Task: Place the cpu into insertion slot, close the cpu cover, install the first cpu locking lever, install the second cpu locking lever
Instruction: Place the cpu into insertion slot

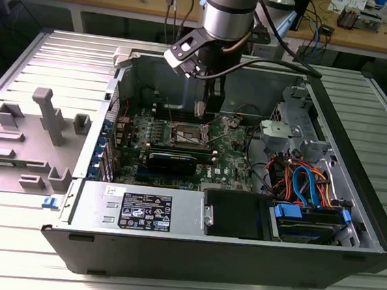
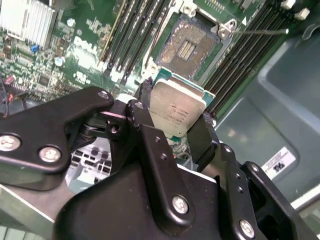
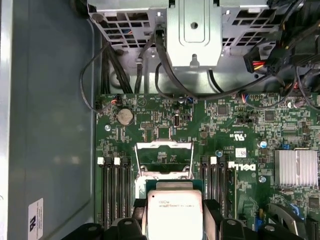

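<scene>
Evidently mid-placement, the black tool [image 2: 175,116] clamps the flat silver-grey square cpu [image 2: 176,102] near the dark-centred, silver-rimmed insertion slot [image 2: 187,47], apparently above it; seating likely needs square alignment.

The arm [image 1: 227,8] is coming in from above, its silver-and-black end section standing close to upright in the exterior view. The wrist [image 1: 220,48] is pointing downward, and the black gripper [image 1: 209,104] is hanging straight below it. In the second wrist view the two black fingers [image 2: 202,135] are pressing on opposite edges of a small square chip [image 2: 175,107], gripping it with its metal face toward the camera. The chip seems to be sitting level in the grasp, though the fingers are hiding its side edges.
</scene>
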Controlling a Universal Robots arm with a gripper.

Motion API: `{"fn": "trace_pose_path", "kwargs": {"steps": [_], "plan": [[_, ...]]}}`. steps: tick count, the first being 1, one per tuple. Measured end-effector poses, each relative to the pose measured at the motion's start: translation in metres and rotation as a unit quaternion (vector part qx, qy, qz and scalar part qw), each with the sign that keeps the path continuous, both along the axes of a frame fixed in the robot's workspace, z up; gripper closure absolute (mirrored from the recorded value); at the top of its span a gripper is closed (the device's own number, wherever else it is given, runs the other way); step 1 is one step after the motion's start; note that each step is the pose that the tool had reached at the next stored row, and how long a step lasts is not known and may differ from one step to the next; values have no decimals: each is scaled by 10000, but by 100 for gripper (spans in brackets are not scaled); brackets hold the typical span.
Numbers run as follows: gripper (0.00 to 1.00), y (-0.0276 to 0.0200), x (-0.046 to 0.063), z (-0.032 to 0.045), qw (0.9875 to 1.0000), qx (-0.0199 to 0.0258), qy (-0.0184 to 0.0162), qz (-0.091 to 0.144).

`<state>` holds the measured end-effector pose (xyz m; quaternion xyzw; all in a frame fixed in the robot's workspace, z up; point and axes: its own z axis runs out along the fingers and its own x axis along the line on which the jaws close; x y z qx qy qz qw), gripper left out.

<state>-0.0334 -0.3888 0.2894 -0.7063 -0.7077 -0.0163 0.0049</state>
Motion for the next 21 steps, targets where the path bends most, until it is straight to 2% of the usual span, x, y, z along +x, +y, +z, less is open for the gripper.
{"fn": "trace_pose_path", "kwargs": {"steps": [4, 21], "plan": [[46, 0, -85, -48, 10000, 0, -31, 0], [46, 0, -114, -118, 10000, 0, -36, -28]]}}
